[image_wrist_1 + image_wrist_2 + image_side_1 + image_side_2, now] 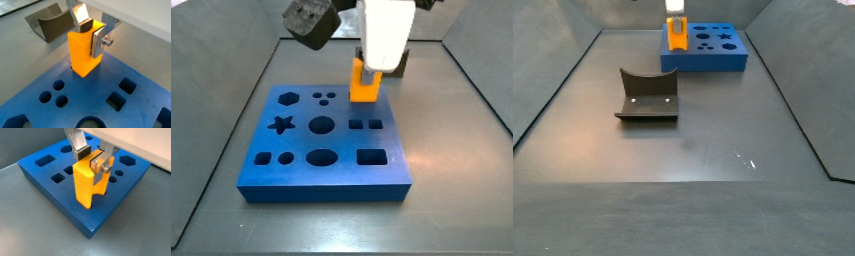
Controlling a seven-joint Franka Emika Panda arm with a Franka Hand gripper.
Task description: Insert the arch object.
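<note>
The arch object (85,52) is a bright orange, elongated block, held upright. My gripper (91,34) is shut on its upper end, one silver finger (99,41) on each side. It also shows in a wrist view (85,183), with a notch in its lower end. The blue board (325,150) has several holes of different shapes. In a side view the arch object (366,82) hangs over the board's back right part, with its lower end close to the top of the board. Whether it touches the board I cannot tell.
The dark fixture (647,95), a bracket with a curved notch, stands on the grey floor apart from the blue board (704,50); it shows in a wrist view (48,22) too. Grey walls enclose the floor.
</note>
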